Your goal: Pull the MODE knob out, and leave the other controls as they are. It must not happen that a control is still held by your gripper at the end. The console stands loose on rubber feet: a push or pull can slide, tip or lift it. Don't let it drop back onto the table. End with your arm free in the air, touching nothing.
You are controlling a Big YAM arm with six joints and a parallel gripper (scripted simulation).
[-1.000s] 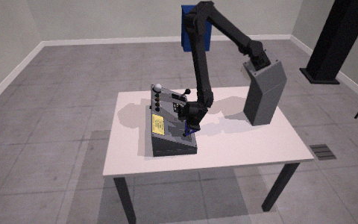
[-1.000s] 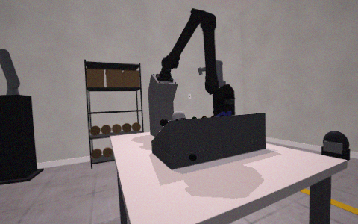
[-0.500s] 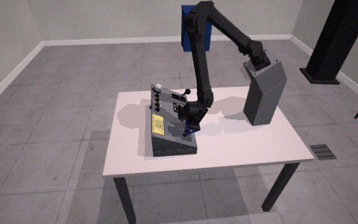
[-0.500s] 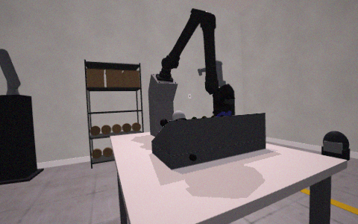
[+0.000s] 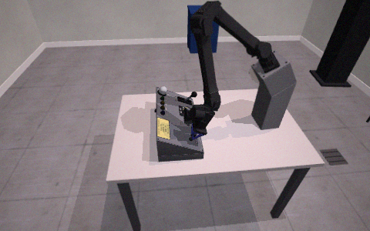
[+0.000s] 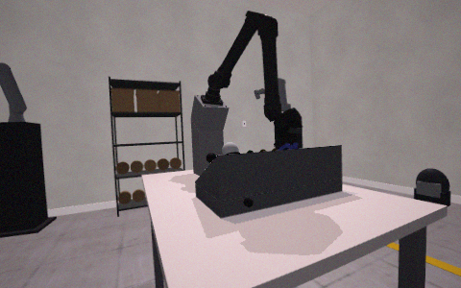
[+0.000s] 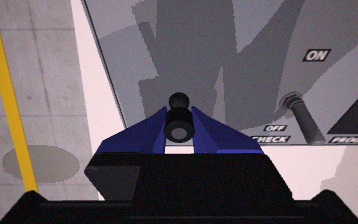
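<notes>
Gripper [image 7: 179, 131] is clamped on the MODE knob [image 7: 179, 126], blue fingers pinching it from both sides, so it's narrow but not fully shut. In the wrist view the knob is a short black cylinder, round end face toward the camera, stem running back into the grey panel, so its long axis sticks straight out of the sloped face. It sits near the lower edge of the console [image 5: 178, 148], on the side closest to the arm.

Containers: the only thing really holding stuff is the shelf rack [image 6: 113, 144] in the background of the exterior view, with brown cartons on the top level and round brown things lined up on the lower ones.

Around the knob: a grey toggle lever [image 7: 300, 116] just to its right, between labels reading ON and OFF, with CHECK printed below. Further up the panel in the top view there's a white ball-topped control [image 5: 163, 89], a column of small round buttons [image 5: 163, 105], a black lever [image 5: 192, 95] and a yellow label [image 5: 163, 128]. The toggle is near but not touching the fingers.

Console stands on the white desk [image 5: 250, 154], which also carries the grey pedestal [image 5: 274, 96] under the arm. A yellow floor line [image 7: 5, 95] runs past the desk edge.
</notes>
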